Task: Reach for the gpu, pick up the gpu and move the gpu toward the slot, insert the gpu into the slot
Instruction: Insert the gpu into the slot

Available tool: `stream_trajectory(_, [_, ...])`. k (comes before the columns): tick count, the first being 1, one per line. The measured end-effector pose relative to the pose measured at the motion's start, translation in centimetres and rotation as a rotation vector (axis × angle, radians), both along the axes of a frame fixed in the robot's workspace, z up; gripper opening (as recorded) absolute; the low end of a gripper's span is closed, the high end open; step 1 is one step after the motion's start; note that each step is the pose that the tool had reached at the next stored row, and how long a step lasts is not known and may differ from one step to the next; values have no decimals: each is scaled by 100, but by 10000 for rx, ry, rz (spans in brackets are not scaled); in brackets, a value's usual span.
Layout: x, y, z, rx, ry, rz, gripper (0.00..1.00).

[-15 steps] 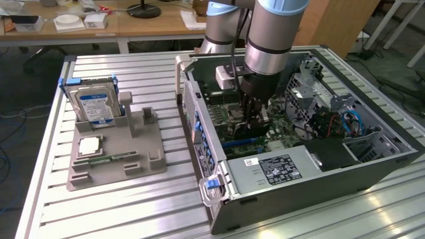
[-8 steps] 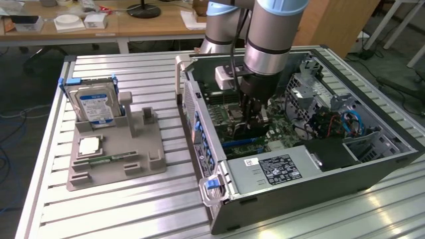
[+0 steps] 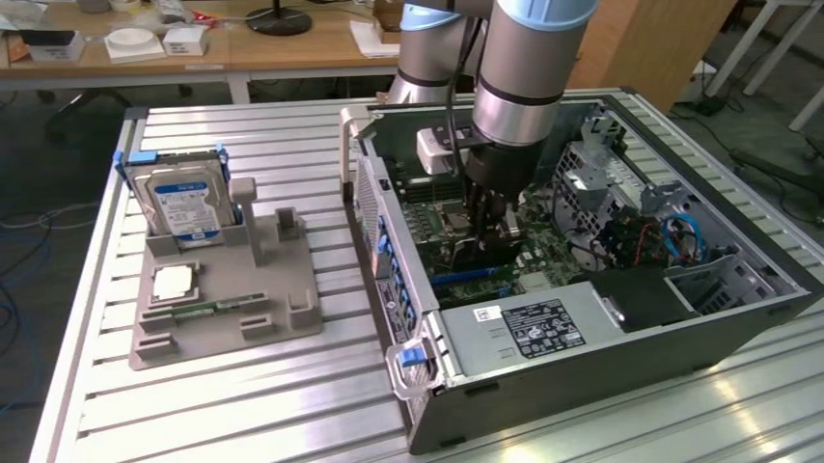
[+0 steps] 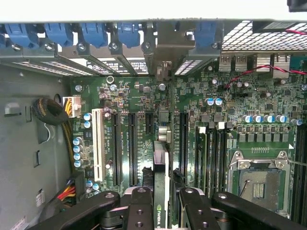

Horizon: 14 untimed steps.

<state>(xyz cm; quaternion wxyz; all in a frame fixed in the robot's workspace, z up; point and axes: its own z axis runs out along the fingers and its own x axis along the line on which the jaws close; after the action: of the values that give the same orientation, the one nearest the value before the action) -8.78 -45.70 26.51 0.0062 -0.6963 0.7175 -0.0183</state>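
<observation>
Case (image 3: 721,318) lies open on the slatted table (image 3: 258,405) | arm (image 3: 522,87) reaches down inside over the motherboard (image 4: 124,96) | gripper (image 4: 160,201) pinches the gpu (image 4: 160,163) edge-on, upright, above the slots (image 4: 132,143).

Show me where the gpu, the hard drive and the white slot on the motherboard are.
gpu (image 4: 160,191): wrist view, top edge of the card between the hand's fingers.
hard drive (image 3: 183,201): exterior view, its blue-and-white label.
white slot (image 4: 100,143): wrist view, middle of the long white connector.
</observation>
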Motion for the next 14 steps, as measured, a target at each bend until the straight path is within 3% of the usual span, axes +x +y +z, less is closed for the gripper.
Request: stream_trajectory(14, [3, 2, -3, 0, -23, 1, 26])
